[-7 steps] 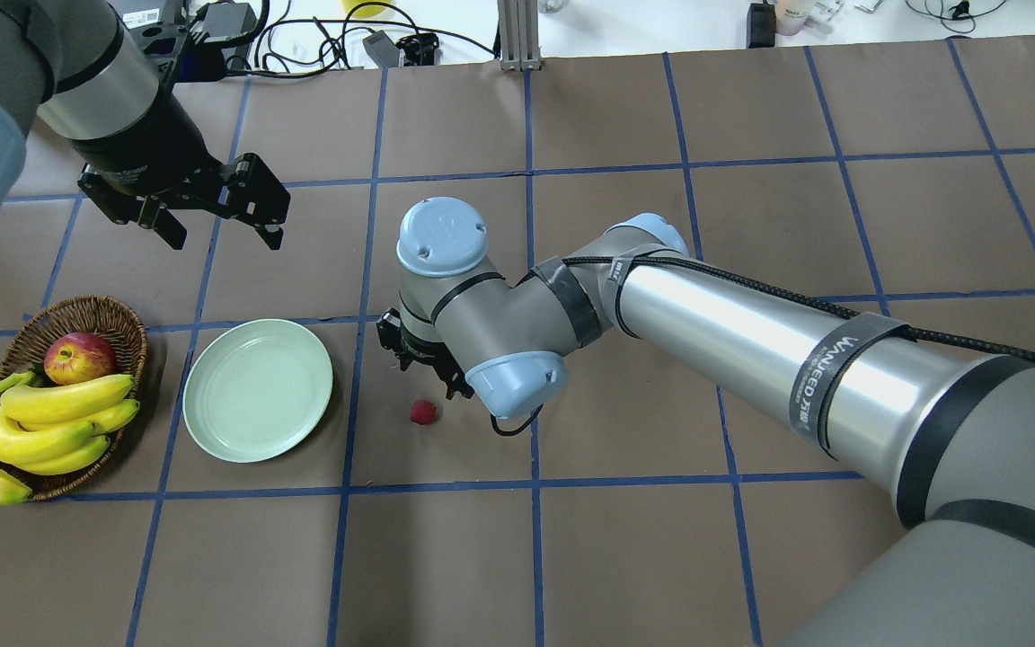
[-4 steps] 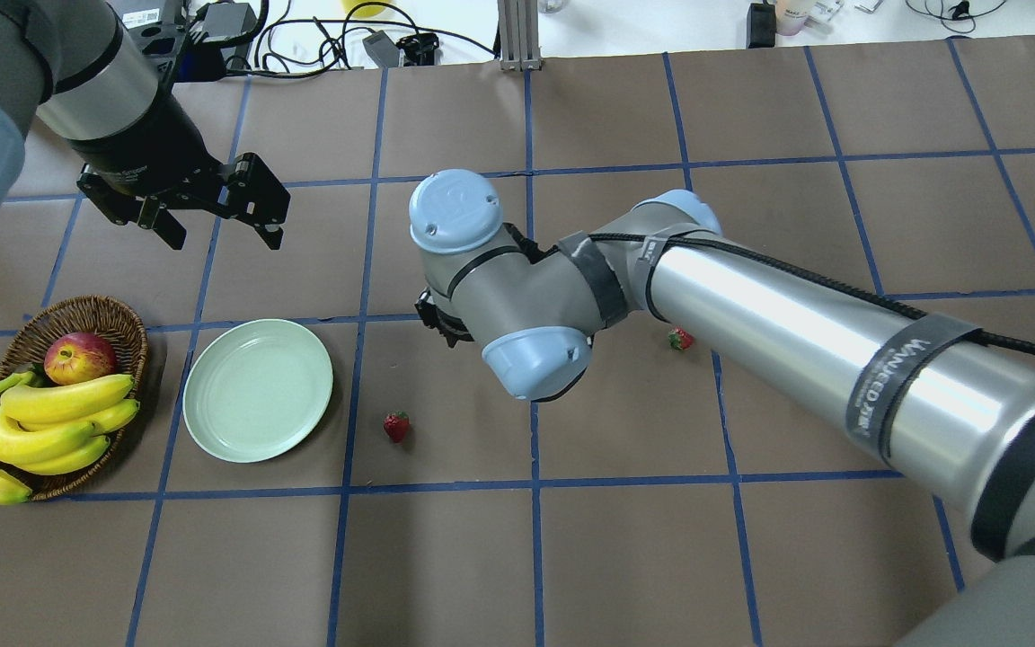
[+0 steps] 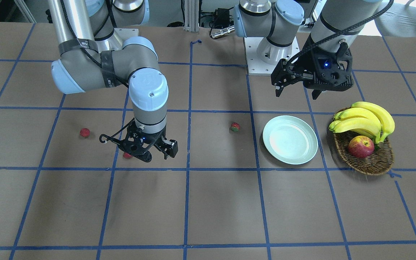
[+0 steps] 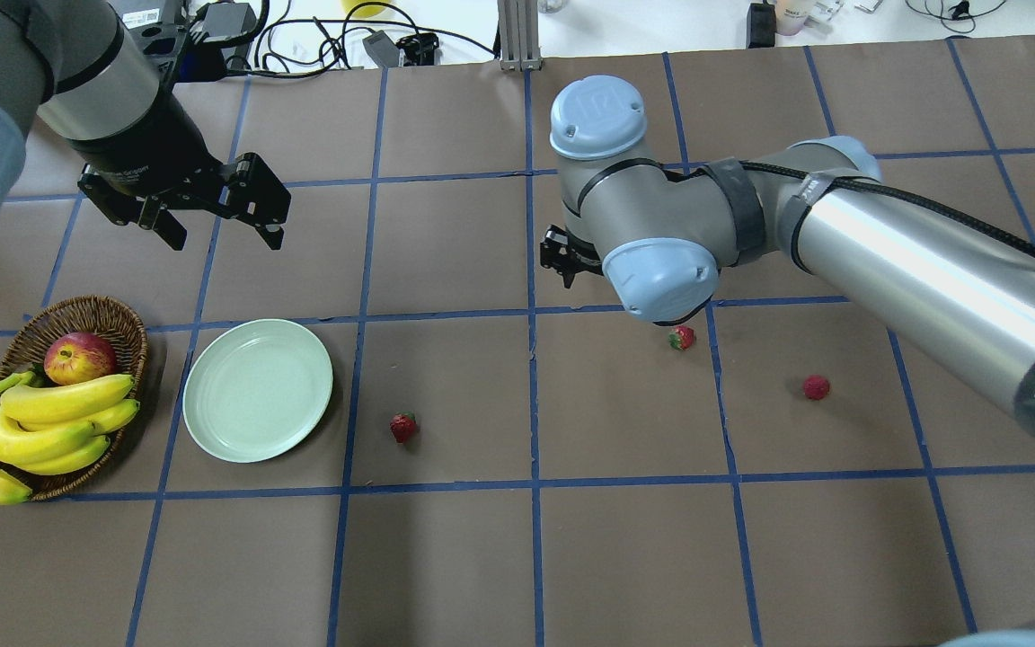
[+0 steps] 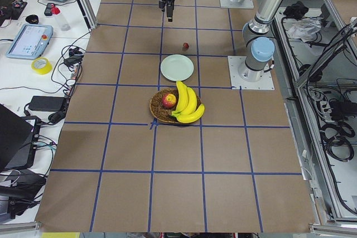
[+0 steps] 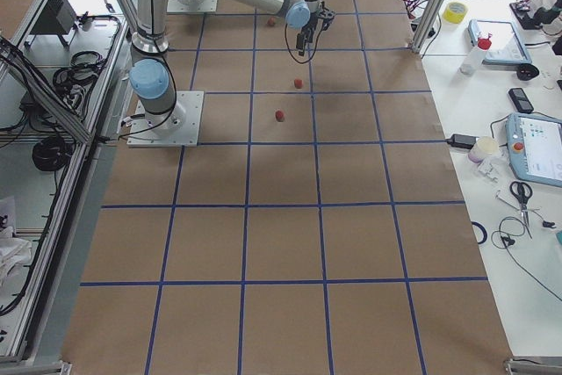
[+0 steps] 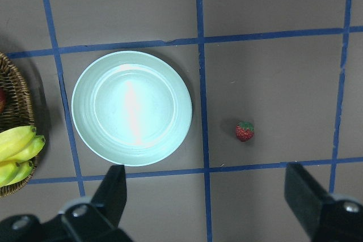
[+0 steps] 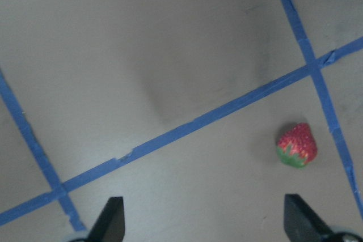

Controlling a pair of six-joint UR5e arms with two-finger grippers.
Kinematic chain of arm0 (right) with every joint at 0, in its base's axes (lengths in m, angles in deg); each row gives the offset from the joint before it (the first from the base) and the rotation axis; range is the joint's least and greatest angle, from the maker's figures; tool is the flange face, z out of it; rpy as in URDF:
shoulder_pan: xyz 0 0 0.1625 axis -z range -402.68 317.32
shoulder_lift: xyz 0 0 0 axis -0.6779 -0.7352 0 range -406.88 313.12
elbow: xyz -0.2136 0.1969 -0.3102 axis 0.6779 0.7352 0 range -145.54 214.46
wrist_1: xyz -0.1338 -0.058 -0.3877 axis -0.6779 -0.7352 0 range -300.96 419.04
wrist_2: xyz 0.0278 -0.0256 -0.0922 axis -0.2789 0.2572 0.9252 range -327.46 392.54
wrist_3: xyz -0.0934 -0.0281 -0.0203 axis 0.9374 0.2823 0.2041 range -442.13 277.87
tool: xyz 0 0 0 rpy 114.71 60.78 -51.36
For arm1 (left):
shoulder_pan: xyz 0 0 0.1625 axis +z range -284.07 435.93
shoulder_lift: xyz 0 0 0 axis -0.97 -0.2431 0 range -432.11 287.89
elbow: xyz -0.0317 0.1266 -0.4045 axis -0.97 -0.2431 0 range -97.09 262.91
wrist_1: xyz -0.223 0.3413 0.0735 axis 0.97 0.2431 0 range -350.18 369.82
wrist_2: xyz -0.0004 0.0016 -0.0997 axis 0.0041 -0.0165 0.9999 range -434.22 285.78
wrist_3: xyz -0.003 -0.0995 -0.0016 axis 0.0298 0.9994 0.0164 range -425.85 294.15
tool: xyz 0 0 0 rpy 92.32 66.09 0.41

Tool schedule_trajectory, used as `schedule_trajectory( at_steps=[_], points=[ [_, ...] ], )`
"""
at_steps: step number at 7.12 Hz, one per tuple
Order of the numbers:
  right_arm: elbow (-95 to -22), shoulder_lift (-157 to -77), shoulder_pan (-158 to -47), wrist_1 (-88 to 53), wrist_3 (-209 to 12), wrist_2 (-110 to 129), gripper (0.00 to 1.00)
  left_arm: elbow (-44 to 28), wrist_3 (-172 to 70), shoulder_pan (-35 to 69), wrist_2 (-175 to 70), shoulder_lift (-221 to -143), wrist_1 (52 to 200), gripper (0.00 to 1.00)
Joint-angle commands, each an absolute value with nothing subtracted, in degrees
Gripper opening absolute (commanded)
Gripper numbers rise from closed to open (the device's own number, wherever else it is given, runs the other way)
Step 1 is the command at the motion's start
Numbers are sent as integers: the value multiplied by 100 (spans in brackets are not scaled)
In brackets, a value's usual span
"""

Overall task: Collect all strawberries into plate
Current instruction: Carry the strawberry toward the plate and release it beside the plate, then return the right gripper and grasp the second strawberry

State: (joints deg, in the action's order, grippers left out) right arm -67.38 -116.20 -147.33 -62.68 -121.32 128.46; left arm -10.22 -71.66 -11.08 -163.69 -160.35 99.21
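Note:
Three strawberries lie on the brown table: one [image 4: 403,427] just right of the plate, one [image 4: 681,338] in the middle, one [image 4: 816,387] farther right. The mint-green plate [image 4: 258,390] holds nothing; it also shows in the left wrist view [image 7: 131,107] with the nearest strawberry [image 7: 245,131]. My left gripper [image 4: 223,238] is open and empty, hovering beyond the plate. My right gripper [image 3: 154,151] is open and empty above the table beside the middle strawberry [image 3: 127,155], which shows in the right wrist view [image 8: 297,144]. In the overhead view it lies in plain sight just below the wrist.
A wicker basket [image 4: 86,304] left of the plate holds bananas [image 4: 59,422] and an apple [image 4: 79,357]. Cables and boxes [image 4: 230,18] and a metal post [image 4: 517,36] stand at the table's far edge.
My right arm has swung to the right and farther back, away from the strawberry by the plate, uncovering the other two. That strawberry rolled slightly left. My left arm has not moved.

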Motion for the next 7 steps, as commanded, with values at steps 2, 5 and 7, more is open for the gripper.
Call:
schedule_trajectory(
  at_steps=[2,5,7],
  points=[
    [-8142,-11910,-13842,-7978,-10881,12897,100,-1034,-7173,-1108,-16369,-16044,9921,100],
    [-8569,-11913,-13690,-8483,-10789,12283,100,-1034,-7165,-1108,-16369,-16044,9921,100],
    [-8586,-11808,-13698,-8492,-10788,12281,96,-1026,-7165,-1108,-16369,-16044,9921,100]
  ],
)
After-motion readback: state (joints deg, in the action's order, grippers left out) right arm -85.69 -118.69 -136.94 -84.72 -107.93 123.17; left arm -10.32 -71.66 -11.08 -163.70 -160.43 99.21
